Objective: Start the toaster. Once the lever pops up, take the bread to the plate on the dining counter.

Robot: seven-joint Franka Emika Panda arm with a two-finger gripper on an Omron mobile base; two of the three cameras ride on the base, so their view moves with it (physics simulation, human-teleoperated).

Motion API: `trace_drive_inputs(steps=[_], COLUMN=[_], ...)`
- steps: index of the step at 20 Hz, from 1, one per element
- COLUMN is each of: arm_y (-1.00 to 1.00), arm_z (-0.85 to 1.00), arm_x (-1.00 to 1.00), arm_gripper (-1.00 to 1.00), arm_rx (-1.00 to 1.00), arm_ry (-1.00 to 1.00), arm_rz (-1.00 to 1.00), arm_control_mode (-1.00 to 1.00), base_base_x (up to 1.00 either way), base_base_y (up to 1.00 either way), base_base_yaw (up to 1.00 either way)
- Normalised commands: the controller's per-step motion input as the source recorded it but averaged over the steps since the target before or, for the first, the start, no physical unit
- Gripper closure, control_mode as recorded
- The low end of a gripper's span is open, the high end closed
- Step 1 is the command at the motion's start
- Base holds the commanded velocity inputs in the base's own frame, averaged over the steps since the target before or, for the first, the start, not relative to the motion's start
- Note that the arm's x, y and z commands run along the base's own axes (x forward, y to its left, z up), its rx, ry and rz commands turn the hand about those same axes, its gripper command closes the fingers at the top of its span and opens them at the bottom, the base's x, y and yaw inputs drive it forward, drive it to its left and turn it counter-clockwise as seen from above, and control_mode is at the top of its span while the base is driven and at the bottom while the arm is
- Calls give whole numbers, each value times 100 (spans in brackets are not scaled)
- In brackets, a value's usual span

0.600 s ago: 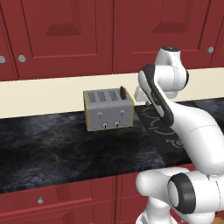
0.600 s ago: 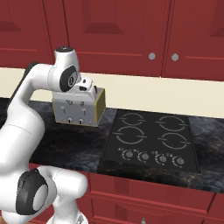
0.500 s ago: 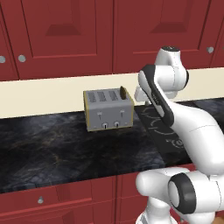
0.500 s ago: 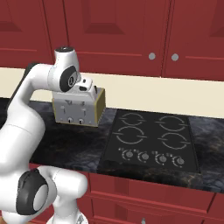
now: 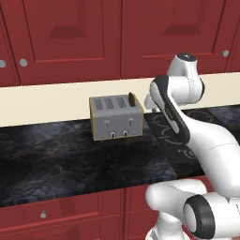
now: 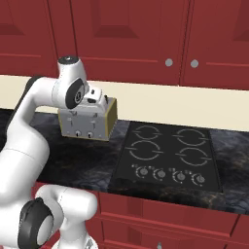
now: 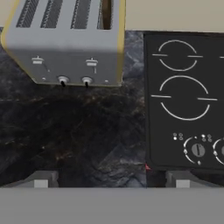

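Silver-grey metal formed the body of the toaster [image 5: 116, 117], which stood on the black marbled desk [image 5: 56, 159] against the cream back wall [image 5: 47, 101]. Its edges were brassy yellow. The bread [image 5: 132, 99], a dark brown slice, stood upright in the rightmost slot with its rounded top above the toaster. On the toaster front, the lever [image 7: 91, 63] sat at the right, level with the matching left tab [image 7: 37, 61], and two small knobs sat below them. A black cooktop [image 7: 186, 98] lay just beside the toaster on its right. Red cabinets [image 6: 126, 39] hung above. The gripper [image 7: 112, 179] hovered over the desk in front of the toaster, its jaws released and spread wide, grasping nothing.
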Motion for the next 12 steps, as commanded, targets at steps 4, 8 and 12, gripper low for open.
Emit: trace_drive_inputs(steps=[4, 8, 12], arm_y=[11, 15, 15], arm_z=[-12, -6, -1], arm_x=[-1, 0, 0], arm_gripper=[-100, -100, -100], arm_rx=[0, 0, 0], arm_ry=[-21, -16, -7], arm_rz=[0, 0, 0], arm_control_mode=[-100, -100, -100], base_base_x=[0, 0, 0], base_base_y=[0, 0, 0], base_base_yaw=[0, 0, 0])
